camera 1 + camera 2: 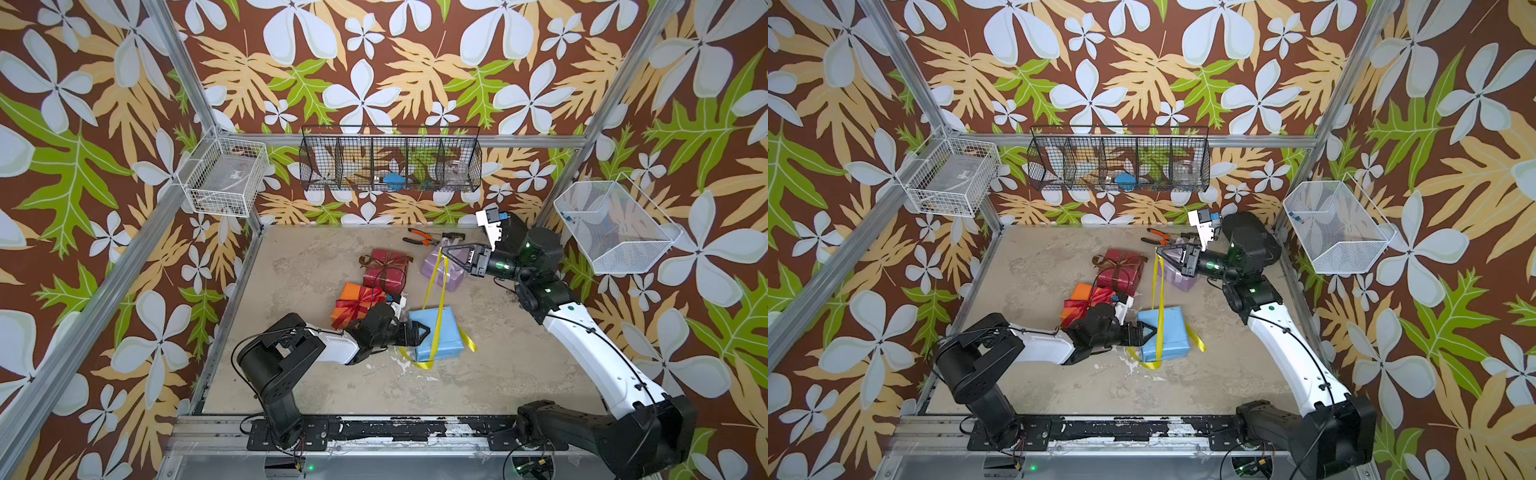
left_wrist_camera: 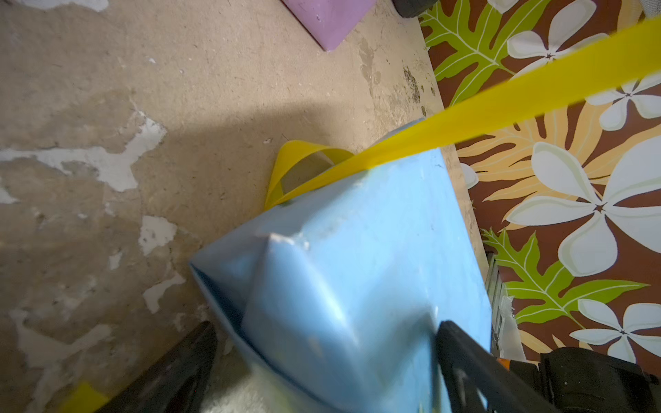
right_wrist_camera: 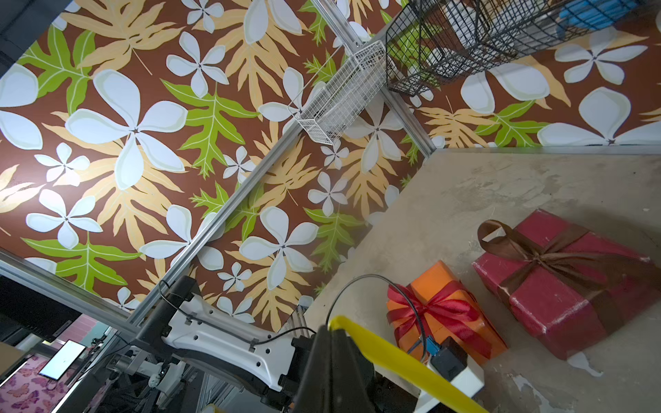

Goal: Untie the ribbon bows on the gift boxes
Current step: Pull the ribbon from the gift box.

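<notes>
The light blue gift box (image 1: 442, 338) (image 1: 1169, 332) (image 2: 357, 250) lies at the table's front middle. Its yellow ribbon (image 1: 437, 299) (image 1: 1158, 291) (image 2: 500, 103) (image 3: 393, 361) has no bow; it rises taut from the box to my right gripper (image 1: 444, 250) (image 1: 1158, 249) (image 3: 334, 327), which is shut on it high above the table. My left gripper (image 1: 424, 332) (image 1: 1152, 331) (image 2: 327, 325) is open, its jaws straddling the blue box's left end. Bows remain on the dark red box (image 1: 384, 270) (image 3: 558, 286), in brown, and on the orange box (image 1: 357, 303) (image 3: 443, 311), in red. The lilac box (image 1: 440, 270) (image 2: 329, 18) sits partly behind my right gripper.
Orange-handled pliers (image 1: 419, 236) (image 1: 1160, 236) lie at the back of the table. A black wire basket (image 1: 390, 160) hangs on the back wall. White wire baskets (image 1: 224, 178) (image 1: 615, 226) hang at both sides. A loose yellow tail (image 1: 467, 338) lies right of the blue box.
</notes>
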Robot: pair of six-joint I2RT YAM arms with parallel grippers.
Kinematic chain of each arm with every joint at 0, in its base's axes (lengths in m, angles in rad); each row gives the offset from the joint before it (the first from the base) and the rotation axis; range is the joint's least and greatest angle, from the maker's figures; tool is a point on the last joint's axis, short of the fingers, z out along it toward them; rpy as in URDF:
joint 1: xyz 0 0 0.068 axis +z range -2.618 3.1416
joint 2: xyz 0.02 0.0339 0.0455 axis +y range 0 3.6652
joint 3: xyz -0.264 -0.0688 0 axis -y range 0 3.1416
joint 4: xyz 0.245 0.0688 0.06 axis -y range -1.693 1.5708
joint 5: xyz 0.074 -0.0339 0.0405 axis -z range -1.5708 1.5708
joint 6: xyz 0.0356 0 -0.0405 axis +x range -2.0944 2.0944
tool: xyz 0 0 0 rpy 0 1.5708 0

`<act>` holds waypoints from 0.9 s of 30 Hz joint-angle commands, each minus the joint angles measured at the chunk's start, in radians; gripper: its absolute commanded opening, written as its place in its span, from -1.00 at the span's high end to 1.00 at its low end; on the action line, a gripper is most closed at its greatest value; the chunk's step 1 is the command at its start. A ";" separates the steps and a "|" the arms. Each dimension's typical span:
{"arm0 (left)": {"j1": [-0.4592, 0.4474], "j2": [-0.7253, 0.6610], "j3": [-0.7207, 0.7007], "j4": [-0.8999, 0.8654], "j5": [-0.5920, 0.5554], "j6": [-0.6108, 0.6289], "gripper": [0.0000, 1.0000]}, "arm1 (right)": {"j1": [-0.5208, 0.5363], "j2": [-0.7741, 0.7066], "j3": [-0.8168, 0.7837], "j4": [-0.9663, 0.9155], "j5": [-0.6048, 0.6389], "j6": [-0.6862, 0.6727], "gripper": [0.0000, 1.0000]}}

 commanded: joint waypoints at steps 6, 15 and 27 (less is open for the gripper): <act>-0.002 0.017 0.000 -0.178 -0.049 0.037 -0.93 | -0.006 0.014 0.107 0.098 0.023 0.011 1.00; -0.002 0.032 -0.006 -0.185 -0.050 0.031 -0.92 | -0.017 0.054 0.278 0.071 0.027 0.024 1.00; -0.002 0.022 0.005 -0.208 -0.049 0.043 -0.92 | -0.064 0.103 0.476 0.018 0.025 0.026 1.00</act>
